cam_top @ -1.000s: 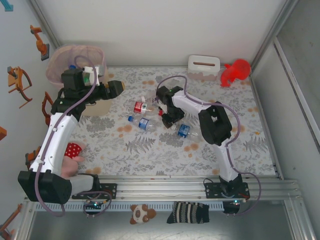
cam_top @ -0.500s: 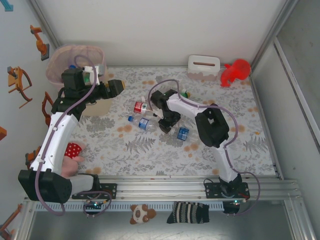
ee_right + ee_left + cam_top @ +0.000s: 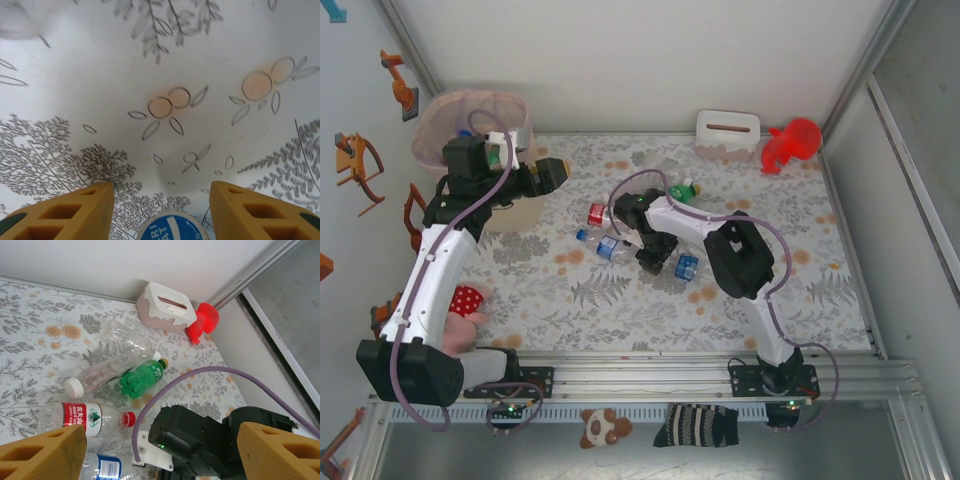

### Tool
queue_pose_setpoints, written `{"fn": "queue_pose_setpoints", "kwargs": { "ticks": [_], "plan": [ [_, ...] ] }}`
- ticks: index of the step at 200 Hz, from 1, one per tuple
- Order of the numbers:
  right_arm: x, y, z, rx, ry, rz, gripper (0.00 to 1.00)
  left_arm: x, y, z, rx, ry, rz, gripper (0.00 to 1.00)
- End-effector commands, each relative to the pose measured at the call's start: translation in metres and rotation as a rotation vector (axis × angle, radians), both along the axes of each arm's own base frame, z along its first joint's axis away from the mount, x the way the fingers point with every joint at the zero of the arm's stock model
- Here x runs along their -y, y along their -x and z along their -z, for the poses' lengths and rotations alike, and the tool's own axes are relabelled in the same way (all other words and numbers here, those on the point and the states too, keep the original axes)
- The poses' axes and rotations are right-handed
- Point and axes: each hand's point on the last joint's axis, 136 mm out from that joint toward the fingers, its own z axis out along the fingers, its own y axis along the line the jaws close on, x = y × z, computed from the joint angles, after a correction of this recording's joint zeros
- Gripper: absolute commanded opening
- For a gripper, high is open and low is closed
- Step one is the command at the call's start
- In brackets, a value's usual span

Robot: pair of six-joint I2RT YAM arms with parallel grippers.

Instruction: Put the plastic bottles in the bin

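1. Floral-printed table (image 3: 570,300), walled in white, with the work spread across its middle.
2. Plastic bottles: at least six lie flat on the table, all outside the bin (image 3: 440,110).
   - A blue-labelled bottle (image 3: 172,227) sits between the fingers of the right tool (image 3: 161,190).
   - A red-labelled bottle (image 3: 85,417) lies just to the left of that tool.
   - A green bottle (image 3: 142,380) and two clear bottles (image 3: 127,340) lie beyond that tool, towards the far wall.
   - A second blue-labelled bottle (image 3: 600,243) lies to its near left.
3. Right tool: low over the table with its fingers apart, straddling the blue-labelled bottle. A gap shows on at least one side. Whether it presses the bottle, I cannot tell.
4. Left tool (image 3: 552,172): raised, fingers wide apart and empty. The bin stands just behind it at the far left corner.
5. Bin: pink liner over the rim. The left arm hides part of its mouth, so the contents cannot be confirmed.
6. Assessment: the task is far from complete, since every bottle on the table has yet to be lifted and carried across.
7. Non-task items: a white tissue box (image 3: 727,133) and a red toy (image 3: 792,143) stand at the far wall, well apart from both tools.
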Motion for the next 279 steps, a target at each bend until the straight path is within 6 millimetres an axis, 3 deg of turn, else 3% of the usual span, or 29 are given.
{"fn": "queue_pose_setpoints", "kwargs": {
  "ticks": [1,65,108,135,186,245,279],
  "plan": [
    [0.010,0.001,-0.017,0.032,0.030,-0.010,0.48,0.006,0.002,-0.019,0.046,0.030,0.023,0.78],
    [0.008,-0.002,-0.030,0.067,0.011,-0.011,0.26,0.010,0.003,-0.020,0.051,0.032,0.034,0.78],
    [-0.003,-0.007,-0.069,0.139,-0.113,0.033,0.24,0.024,0.007,-0.024,0.081,0.024,0.089,0.78],
    [-0.019,-0.009,-0.110,0.188,-0.281,0.086,0.24,0.042,0.017,-0.033,0.154,0.017,0.168,0.78],
    [-0.045,-0.019,-0.207,0.347,-0.597,0.173,0.23,0.087,0.045,-0.054,0.327,0.041,0.356,0.78],
    [-0.055,-0.020,-0.324,0.534,-0.978,0.261,0.22,0.122,0.077,-0.073,0.495,0.083,0.512,0.80],
    [-0.048,-0.012,-0.376,0.620,-1.144,0.282,0.22,0.130,0.093,-0.077,0.552,0.104,0.572,0.81]
  ]
}}
